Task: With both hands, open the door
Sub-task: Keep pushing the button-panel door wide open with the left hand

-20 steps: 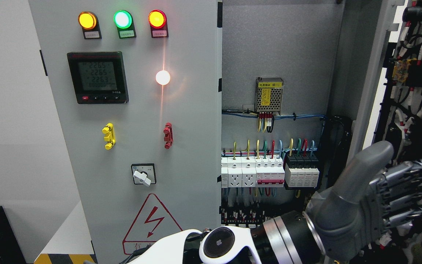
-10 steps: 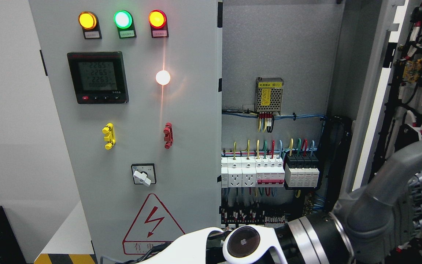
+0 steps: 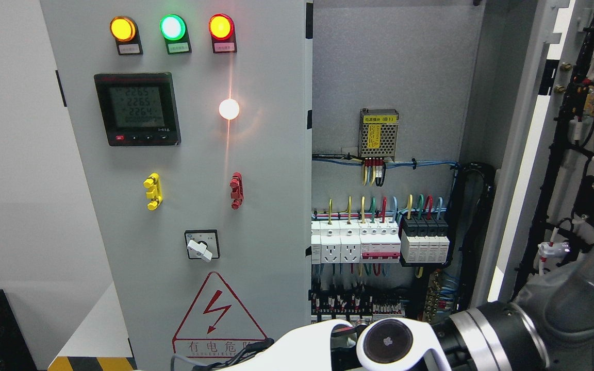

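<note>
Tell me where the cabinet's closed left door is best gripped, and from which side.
Probably the left door by its free vertical edge, beside the open compartment, approached from the right with fingers hooked behind it. That edge is exposed because the right half is open. A dark hinge-like tab sits on the door's far left side, so it likely swings from there.

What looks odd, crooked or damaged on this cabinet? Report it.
Nothing looks damaged or spilled. The white switch knob on the left door points down-right, likely just a setting. The white lamp flares with a vertical streak, probably camera glare. The wires inside look tidy.
</note>
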Available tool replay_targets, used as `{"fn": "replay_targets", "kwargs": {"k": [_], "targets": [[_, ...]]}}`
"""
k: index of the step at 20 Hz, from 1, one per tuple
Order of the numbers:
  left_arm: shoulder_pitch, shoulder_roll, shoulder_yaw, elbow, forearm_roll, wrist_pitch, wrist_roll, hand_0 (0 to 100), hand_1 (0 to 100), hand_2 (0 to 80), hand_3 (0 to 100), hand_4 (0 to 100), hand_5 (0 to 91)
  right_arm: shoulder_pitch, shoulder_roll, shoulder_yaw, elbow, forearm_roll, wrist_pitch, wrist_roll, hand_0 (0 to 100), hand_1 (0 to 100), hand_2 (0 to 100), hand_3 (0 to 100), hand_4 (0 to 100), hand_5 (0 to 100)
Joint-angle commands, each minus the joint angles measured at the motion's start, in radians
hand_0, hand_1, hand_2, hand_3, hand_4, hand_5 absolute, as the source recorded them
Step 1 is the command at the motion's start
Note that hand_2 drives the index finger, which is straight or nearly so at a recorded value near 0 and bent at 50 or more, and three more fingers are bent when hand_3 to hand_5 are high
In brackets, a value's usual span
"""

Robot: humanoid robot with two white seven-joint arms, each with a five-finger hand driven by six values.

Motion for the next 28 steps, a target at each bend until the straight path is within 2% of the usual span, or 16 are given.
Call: {"fn": "replay_targets", "kwargs": {"k": [1, 9, 19, 23, 28], "targets": [[-0.020, -0.088, -0.025, 0.105, 0.001, 0.000, -0.005, 0, 0, 0.0, 0, 0, 0.0, 0.000, 0.000, 0.000, 0.000, -0.025, 0.000, 0.000, 19, 0, 0, 0, 0, 0], [-0.070, -0.094, -0.037, 0.126, 0.015, 0.003, -0.005, 0, 0, 0.0, 0, 0, 0.0, 0.000, 0.000, 0.000, 0.000, -0.025, 0.000, 0.000, 19, 0, 0, 0, 0, 0], [-0.084, -0.094, -0.043, 0.125, 0.012, 0.002, -0.005, 0, 0, 0.0, 0, 0, 0.0, 0.000, 0.000, 0.000, 0.000, -0.025, 0.000, 0.000, 19, 0, 0, 0, 0, 0], [-0.075, -0.077, -0.042, 0.100, 0.012, -0.003, -0.005, 0, 0, 0.0, 0, 0, 0.0, 0.000, 0.000, 0.000, 0.000, -0.025, 0.000, 0.000, 19, 0, 0, 0, 0, 0], [-0.058, -0.007, -0.029, 0.022, 0.012, -0.005, -0.005, 0, 0, 0.0, 0, 0, 0.0, 0.000, 0.000, 0.000, 0.000, -0.025, 0.000, 0.000, 19, 0, 0, 0, 0, 0]]}}
